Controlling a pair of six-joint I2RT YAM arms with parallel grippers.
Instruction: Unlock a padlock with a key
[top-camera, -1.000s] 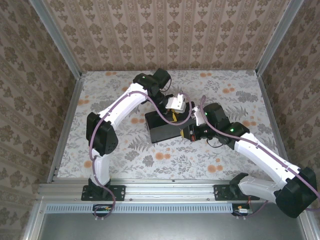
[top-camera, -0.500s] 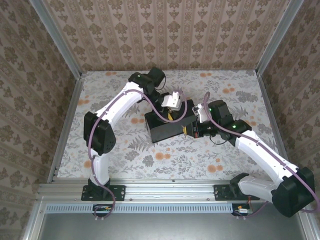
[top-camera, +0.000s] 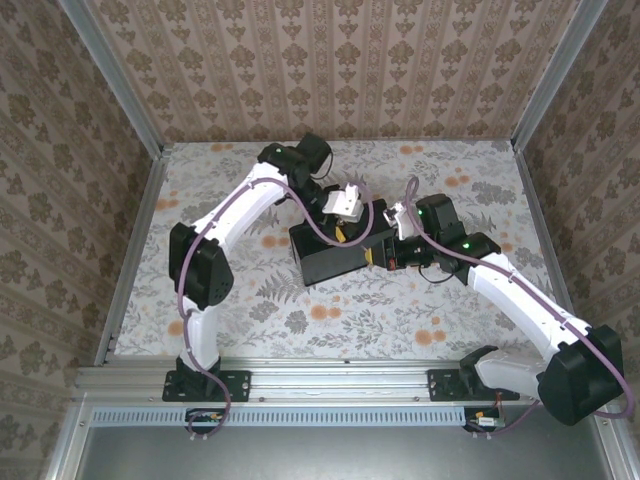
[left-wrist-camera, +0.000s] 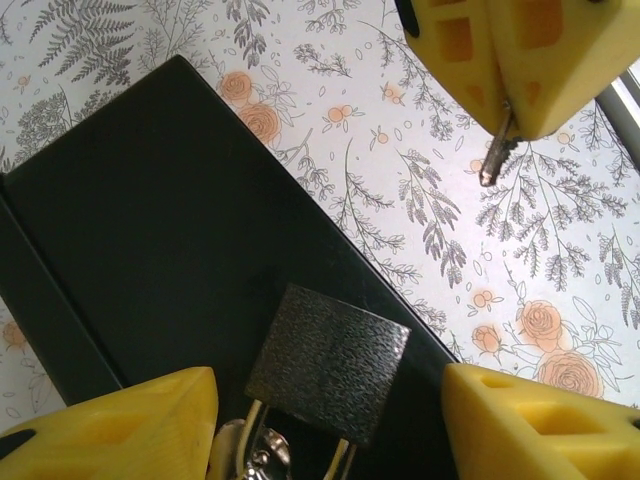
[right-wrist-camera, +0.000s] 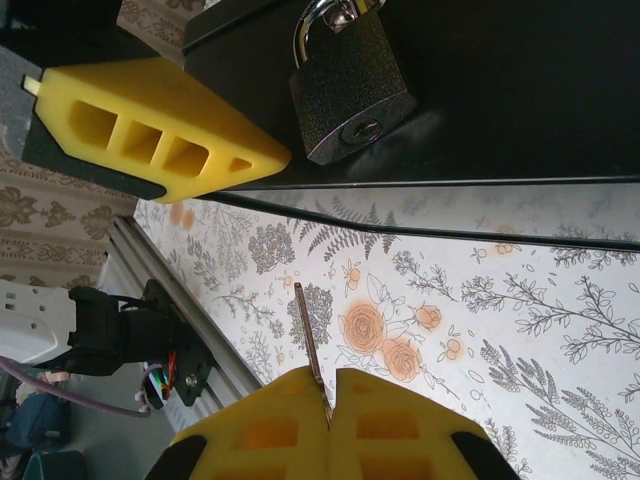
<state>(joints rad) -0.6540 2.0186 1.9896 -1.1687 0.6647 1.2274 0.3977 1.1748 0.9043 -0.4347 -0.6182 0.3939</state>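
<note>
The left fingers (left-wrist-camera: 120, 425) stand apart, one on each side of the padlock (left-wrist-camera: 328, 375). The padlock lies on the black box (left-wrist-camera: 150, 220) at the middle of the desk (top-camera: 450, 180), close to the box's front edge. The right fingers (right-wrist-camera: 290, 420) are clamped on the key (right-wrist-camera: 308, 340). Its blade sticks out over the desk just in front of the box, apart from the padlock.
</note>
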